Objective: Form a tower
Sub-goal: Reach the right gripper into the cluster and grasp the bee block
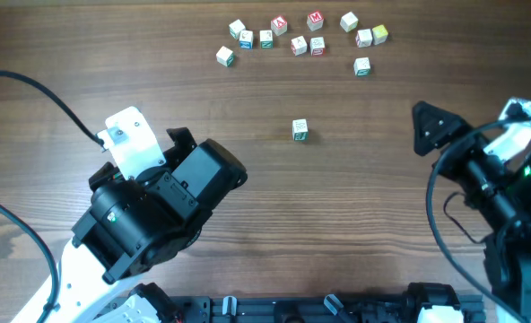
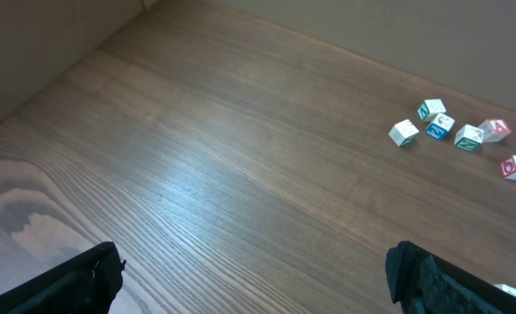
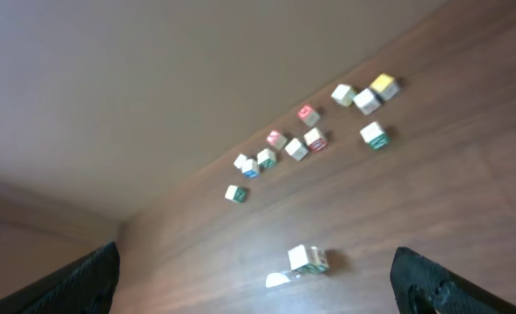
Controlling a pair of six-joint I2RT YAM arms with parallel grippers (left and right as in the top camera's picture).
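Small white tower (image 1: pixel 300 131) with green marks

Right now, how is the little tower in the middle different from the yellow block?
The tower looks like blocks stacked up; the yellow block is just one block. The tower stands alone in the middle; the yellow block sits in the scattered bunch farther back, right beside a white block. The tower's top is white with green marks; the yellow block's top is yellow. Same: both are small toy cubes, and nothing is holding either.

Dark wooden table (image 1: pixel 355 224) against plain beige wall (image 3: pixel 153 70).
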